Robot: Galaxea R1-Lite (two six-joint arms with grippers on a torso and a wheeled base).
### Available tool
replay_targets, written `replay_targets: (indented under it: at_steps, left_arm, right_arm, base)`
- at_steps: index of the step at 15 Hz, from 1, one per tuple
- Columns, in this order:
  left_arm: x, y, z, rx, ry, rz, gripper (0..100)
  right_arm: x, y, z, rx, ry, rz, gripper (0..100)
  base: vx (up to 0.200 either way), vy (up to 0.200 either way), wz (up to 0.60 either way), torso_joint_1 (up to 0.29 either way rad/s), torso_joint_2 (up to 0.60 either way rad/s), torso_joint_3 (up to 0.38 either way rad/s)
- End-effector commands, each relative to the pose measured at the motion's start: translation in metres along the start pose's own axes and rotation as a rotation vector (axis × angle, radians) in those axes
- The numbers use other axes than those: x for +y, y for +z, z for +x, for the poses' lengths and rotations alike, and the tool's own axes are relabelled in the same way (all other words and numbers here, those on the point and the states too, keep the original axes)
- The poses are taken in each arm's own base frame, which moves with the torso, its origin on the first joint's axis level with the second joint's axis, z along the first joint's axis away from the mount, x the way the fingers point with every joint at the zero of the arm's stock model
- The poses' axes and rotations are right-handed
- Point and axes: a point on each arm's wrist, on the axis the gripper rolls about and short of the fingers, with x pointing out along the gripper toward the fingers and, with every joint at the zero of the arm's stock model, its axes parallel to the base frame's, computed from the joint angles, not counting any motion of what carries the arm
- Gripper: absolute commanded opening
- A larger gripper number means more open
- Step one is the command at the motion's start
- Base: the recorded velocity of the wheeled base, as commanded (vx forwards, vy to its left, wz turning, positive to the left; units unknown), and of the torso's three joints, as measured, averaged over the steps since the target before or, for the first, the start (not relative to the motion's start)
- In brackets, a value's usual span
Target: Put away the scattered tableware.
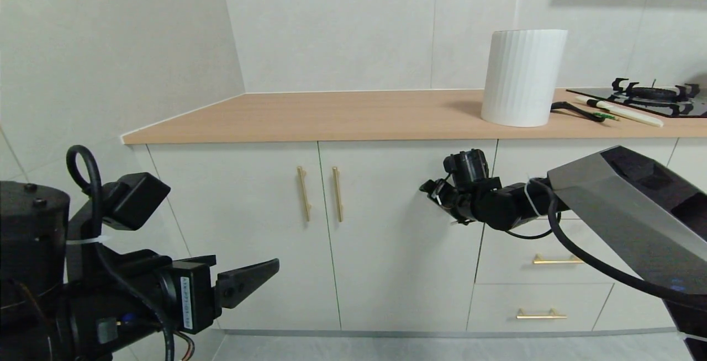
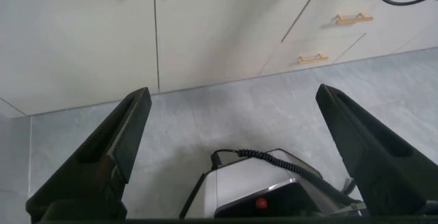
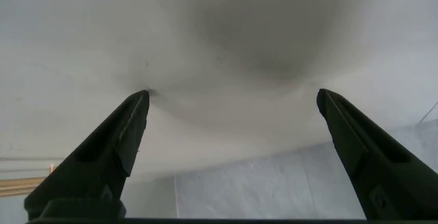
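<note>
1. Across the middle and lower frame of the head view: pale cabinet front. It has two doors with gold handles at centre and drawers at lower right.
2. Wooden worktop runs the width of mid-frame above the cabinets, against a white tiled wall.
3. White ribbed holder, cylindrical, stands upright on the worktop at upper right.
4. Gas hob is set at the far right edge of the worktop.
5. Left gripper is at lower left, below worktop level and in front of the doors. Its fingers are spread wide with nothing between them, grey floor beneath.
6. Right gripper is centre-right, close to a cabinet face under the worktop edge. Its fingers are apart and empty. Contact with the door: cannot tell.
7. Tableware lies on the worktop between holder and hob. A black-handled utensil is just right of the holder, and a cream utensil lies beside it, with a small green piece between. Exact kind too small to tell.
</note>
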Motion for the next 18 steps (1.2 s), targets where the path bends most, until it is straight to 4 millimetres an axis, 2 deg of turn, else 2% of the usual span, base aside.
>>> replay_targets:
  at_steps: [1,3,4,5,6,8,10,11,13,16,18]
  left_arm:
    - [0.000,0.000,0.000,0.000,0.000,0.000,100]
    - [0.000,0.000,-0.001,-0.005,-0.002,-0.001,100]
    - [0.000,0.001,-0.003,-0.014,-0.005,-0.002,100]
    - [0.000,0.003,-0.010,-0.039,-0.017,0.000,100]
    - [0.000,0.004,-0.014,-0.052,-0.024,0.000,100]
    - [0.004,0.009,-0.030,-0.122,-0.026,0.012,100]
    - [0.010,0.011,-0.051,-0.204,-0.017,0.051,100]
    - [0.012,0.008,-0.059,-0.223,-0.017,0.051,100]
    - [0.024,-0.019,-0.086,-0.281,-0.031,0.049,100]
    - [0.041,-0.058,-0.125,-0.392,-0.035,0.054,100]
    - [0.050,-0.084,-0.148,-0.441,0.050,0.074,100]
  right_arm:
    - [-0.001,0.000,0.000,-0.004,-0.006,0.001,100]
    - [0.006,0.007,-0.025,0.024,-0.011,-0.010,100]
    - [0.012,0.012,-0.050,0.036,0.002,-0.019,100]
    - [0.019,0.024,-0.093,0.039,0.049,-0.044,100]
    - [0.020,0.031,-0.113,0.026,0.069,-0.054,100]
    - [0.012,0.052,-0.199,-0.033,0.129,-0.141,100]
    - [-0.014,0.054,-0.265,-0.083,0.149,-0.227,100]
    - [-0.024,0.053,-0.284,-0.099,0.157,-0.254,100]
    - [-0.070,0.039,-0.350,-0.178,0.170,-0.360,100]
    - [-0.131,0.017,-0.411,-0.352,0.143,-0.455,100]
    - [-0.159,0.001,-0.443,-0.511,0.102,-0.496,100]
  base:
    - [0.000,0.000,0.00,0.000,0.00,0.000]
    - [0.000,0.000,0.00,0.000,0.00,0.000]
    - [0.000,0.000,0.00,0.000,0.00,0.000]
    - [0.000,0.000,0.00,0.000,0.00,0.000]
    - [0.000,0.000,0.00,0.000,0.00,0.000]
    - [0.000,0.000,0.00,0.000,0.00,0.000]
    - [0.000,0.000,0.00,0.000,0.00,0.000]
    - [0.000,0.000,0.00,0.000,0.00,0.000]
    - [0.000,0.000,0.00,0.000,0.00,0.000]
    - [0.000,0.000,0.00,0.000,0.00,0.000]
    - [0.000,0.000,0.00,0.000,0.00,0.000]
